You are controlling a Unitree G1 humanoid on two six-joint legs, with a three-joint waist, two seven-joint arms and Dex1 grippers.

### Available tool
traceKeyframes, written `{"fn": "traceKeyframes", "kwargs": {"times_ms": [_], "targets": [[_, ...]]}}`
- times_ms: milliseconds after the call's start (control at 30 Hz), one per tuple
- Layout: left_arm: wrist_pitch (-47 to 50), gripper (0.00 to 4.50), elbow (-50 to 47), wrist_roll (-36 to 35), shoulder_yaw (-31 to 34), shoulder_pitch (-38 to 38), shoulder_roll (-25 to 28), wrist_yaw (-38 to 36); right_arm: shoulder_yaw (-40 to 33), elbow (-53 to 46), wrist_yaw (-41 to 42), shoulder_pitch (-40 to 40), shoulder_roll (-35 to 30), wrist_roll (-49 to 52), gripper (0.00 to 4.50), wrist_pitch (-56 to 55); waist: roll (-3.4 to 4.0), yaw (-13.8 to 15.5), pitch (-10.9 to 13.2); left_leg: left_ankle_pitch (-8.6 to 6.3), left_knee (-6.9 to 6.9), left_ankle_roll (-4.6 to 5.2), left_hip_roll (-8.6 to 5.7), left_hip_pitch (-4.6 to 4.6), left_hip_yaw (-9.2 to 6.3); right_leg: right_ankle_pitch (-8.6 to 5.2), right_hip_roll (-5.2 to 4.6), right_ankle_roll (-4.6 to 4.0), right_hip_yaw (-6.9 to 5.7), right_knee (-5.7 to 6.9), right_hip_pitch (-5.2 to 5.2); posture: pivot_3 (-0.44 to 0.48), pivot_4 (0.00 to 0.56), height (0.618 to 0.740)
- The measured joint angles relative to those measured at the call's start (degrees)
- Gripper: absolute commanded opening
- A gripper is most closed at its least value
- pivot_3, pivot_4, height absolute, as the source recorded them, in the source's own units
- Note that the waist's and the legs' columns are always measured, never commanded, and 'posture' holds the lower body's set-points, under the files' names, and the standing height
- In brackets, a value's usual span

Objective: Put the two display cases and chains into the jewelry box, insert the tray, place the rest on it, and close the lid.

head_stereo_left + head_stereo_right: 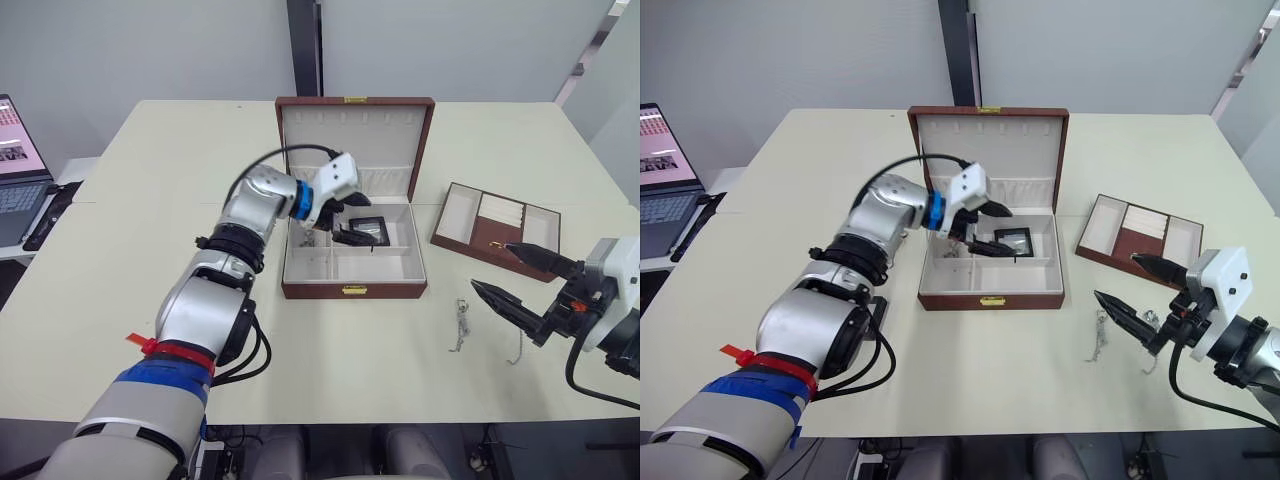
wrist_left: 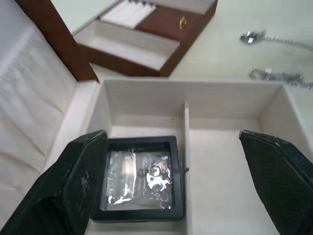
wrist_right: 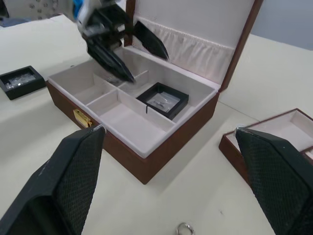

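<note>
Cream table (image 1: pixel 120 300), grey wall behind; jewelry box (image 1: pixel 353 289) open at centre, lid upright, one black display case (image 1: pixel 367 228) with clear window lying flat in its rear right compartment. Second display case (image 3: pixel 22 81) seen from right wrist view, on table outside box. Left gripper (image 1: pixel 985 228) over box interior, jaws apart, empty; right gripper (image 1: pixel 510 276) jaws apart above chains (image 1: pixel 461 325), tray (image 1: pixel 497 230) just right of box.

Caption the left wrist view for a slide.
Open left gripper above a black display case lying in the jewelry box.
</note>
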Motion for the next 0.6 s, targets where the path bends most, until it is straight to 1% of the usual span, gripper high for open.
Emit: {"fn": "traceKeyframes", "kwargs": {"times_ms": [100, 133, 233, 333, 367, 467, 500, 533, 600], "targets": [[8.99, 4.48, -13.26, -5.52, 2.77, 5.77, 5.45, -4.23, -0.89, 4.97, 3.29, 0.5, -0.58, -1.21, 4.5, -1.3, 0.05, -0.41, -0.03, 0.03, -0.01, -0.05, 0.16, 0.07, 0.01, 0.0, 0.0, 0.0, 0.06, 0.02, 0.01, 0.0, 0.15, 0.74], [12.7, 4.48, -17.54, -7.25, 3.81, 8.23, 7.66, -4.82, -1.6, 7.13, 4.46, 0.73, -0.65, -2.01, 4.5, -1.82, 0.07, -0.4, -0.04, 0.03, -0.01, -0.04, 0.19, 0.07, -0.05, 0.0, 0.0, 0.0, 0.03, 0.04, 0.01, 0.0, 0.15, 0.74], [21.06, 4.48, -27.31, -11.74, 6.59, 13.78, 11.89, -4.6, -2.14, 11.66, 7.81, 0.58, -1.58, -2.65, 4.5, -3.26, 0.07, -0.31, -0.04, 0.03, 0.02, -0.03, 0.17, 0.06, -0.05, 0.0, -0.04, 0.0, 0.05, 0.03, 0.04, 0.0, 0.15, 0.74], [28.18, 4.48, -35.5, -15.58, 9.92, 18.25, 16.31, -2.38, -2.06, 17.89, 11.4, -0.05, -2.56, -4.64, 4.5, -4.89, 0.08, 0.07, -0.04, 0.02, 0.03, -0.01, 0.14, 0.05, -0.07, 0.0, -0.08, 0.0, 0.02, 0.0, 0.05, 0.0, 0.15, 0.74], [29.26, 4.48, -37.01, -16.15, 10.91, 19.72, 17.59, -1.75, -2.05, 19.65, 12.25, -0.21, -3.03, -5.21, 4.5, -5.6, 0.09, 0.07, -0.05, 0.01, 0.03, 0.0, 0.13, 0.07, -0.05, 0.0, -0.1, 0.0, 0.04, 0.0, 0.06, 0.0, 0.15, 0.74], [33.27, 4.48, -42.26, -17.8, 17.05, 29.46, 24.54, 2.56, -1.73, 29.89, 15.52, -2.58, -4.42, -8.64, 4.5, -8.42, 0.12, -0.53, -0.06, 0.0, -0.03, 0.02, 0.18, 0.14, -0.03, 0.0, -0.1, 0.0, 0.07, -0.02, 0.05, 0.0, 0.15, 0.74], [34.01, 4.48, -42.78, -17.86, 18.57, 31.67, 25.55, 3.63, -1.67, 32.23, 15.98, -2.67, -4.42, -9.37, 4.5, -9.05, 0.11, -0.44, -0.06, 0.0, -0.03, 0.02, 0.2, 0.13, -0.07, 0.0, -0.14, 0.0, 0.05, -0.01, 0.05, 0.0, 0.15, 0.74], [34.65, 4.48, -44.74, -18.02, 20.82, 35.43, 26.76, 5.44, -0.45, 35.05, 16.86, -4.13, -4.42, -10.59, 4.5, -10.16, 0.12, -0.43, -0.06, 0.0, 0.0, 0.02, 0.23, 0.12, -0.08, 0.0, -0.22, 0.0, 0.03, 0.0, 0.05, 0.0, 0.15, 0.74], [34.84, 4.48, -48.2, -18.42, 23.93, 41.41, 27.69, 8.57, 1.3, 39.41, 18.07, -6.21, -4.4, -12.53, 4.5, -12.37, 0.13, -0.35, -0.06, 0.01, 0.0, 0.02, 0.16, 0.13, -0.05, 0.0, -0.39, 0.0, 0.04, 0.02, 0.06, 0.0, 0.15, 0.74]]}}
